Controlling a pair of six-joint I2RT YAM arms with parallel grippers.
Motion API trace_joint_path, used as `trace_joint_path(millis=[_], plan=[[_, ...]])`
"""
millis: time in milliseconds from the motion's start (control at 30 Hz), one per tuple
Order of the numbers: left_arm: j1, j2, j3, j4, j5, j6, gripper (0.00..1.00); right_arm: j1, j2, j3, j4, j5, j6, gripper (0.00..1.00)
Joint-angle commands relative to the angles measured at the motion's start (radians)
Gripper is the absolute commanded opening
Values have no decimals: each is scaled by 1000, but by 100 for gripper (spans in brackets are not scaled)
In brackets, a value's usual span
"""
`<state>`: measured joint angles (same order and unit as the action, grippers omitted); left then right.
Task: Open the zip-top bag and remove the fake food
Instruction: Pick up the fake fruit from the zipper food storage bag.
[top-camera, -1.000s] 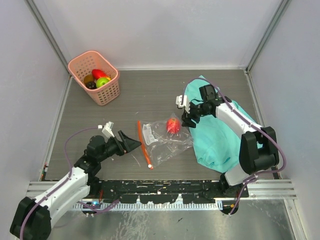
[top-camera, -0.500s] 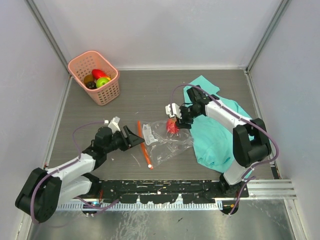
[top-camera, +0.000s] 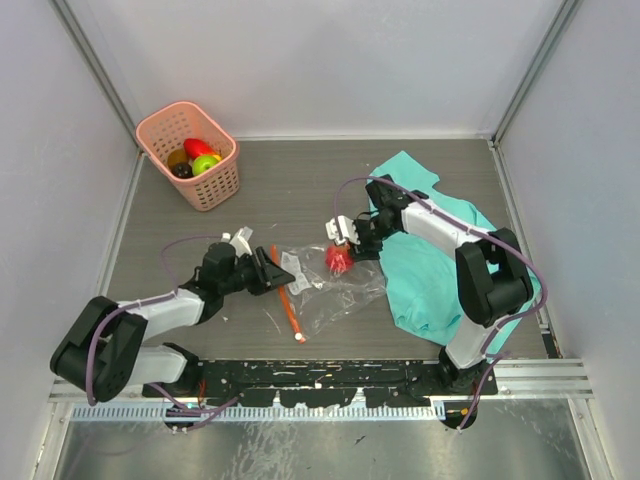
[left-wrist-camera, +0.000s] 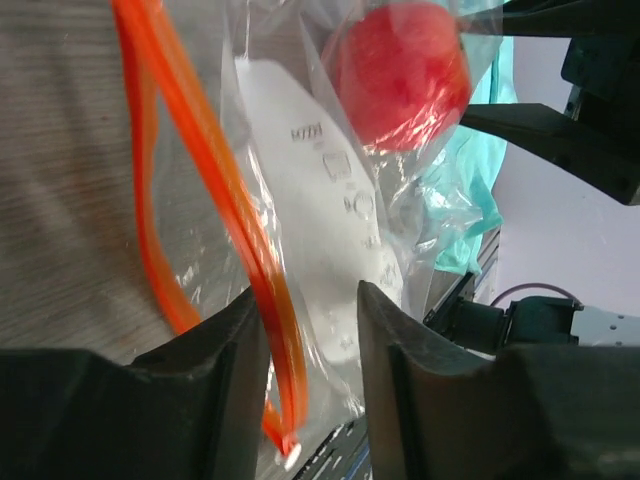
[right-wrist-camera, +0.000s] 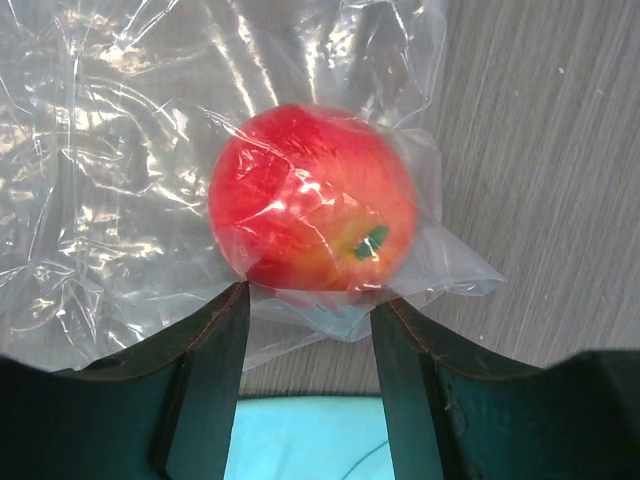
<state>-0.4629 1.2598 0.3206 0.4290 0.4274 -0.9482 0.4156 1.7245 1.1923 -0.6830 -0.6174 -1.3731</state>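
Right wrist: 1 bag (right-wrist-camera: 110, 190), 1 apple (right-wrist-camera: 312, 195)

Zip-top bag (top-camera: 335, 285): clear thin plastic, crinkled, glossy with bright white glints.
Zip strip (left-wrist-camera: 205, 160): red-orange plastic, smooth, slightly translucent.
Label (left-wrist-camera: 330, 230): white, matt, faint grey print.
Fake food (right-wrist-camera: 315, 215): red plastic apple under the film, smooth and shiny.
Table (top-camera: 300, 190): grey wood-grain surface, matt, fine straight lines.
Cloth (top-camera: 440, 270): teal fabric at right of the frame, soft, matt, creased.
Basket (top-camera: 215, 185): pink plastic lattice at upper left of the frame, dull sheen.
Left fingers (left-wrist-camera: 200, 400): black plastic, matt.
Right fingers (right-wrist-camera: 200, 380): dark plastic, matt, faint sheen along the inner edges.
Rail (top-camera: 560, 375): bare metal along the bottom of the frame, brushed.
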Motion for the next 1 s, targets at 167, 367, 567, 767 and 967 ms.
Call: trace_joint_path(millis=[167,367,567,767,967], plan=[[-3,43,33,186,116,16,10,45,17,-25,8,-12,-5,33],[-3,-46,9,212,148,21,0,48,-7,-49,21,-45,28,5],[-4,-160,-8,108,142,75,0,31,-30,-48,4,-54,43,1],[-4,-248,-11,-28,137,168,0,-23,-72,-45,-53,-113,1,1],[-4,-269,-6,-73,143,209,0,-45,-121,-63,-99,-152,-68,34]])
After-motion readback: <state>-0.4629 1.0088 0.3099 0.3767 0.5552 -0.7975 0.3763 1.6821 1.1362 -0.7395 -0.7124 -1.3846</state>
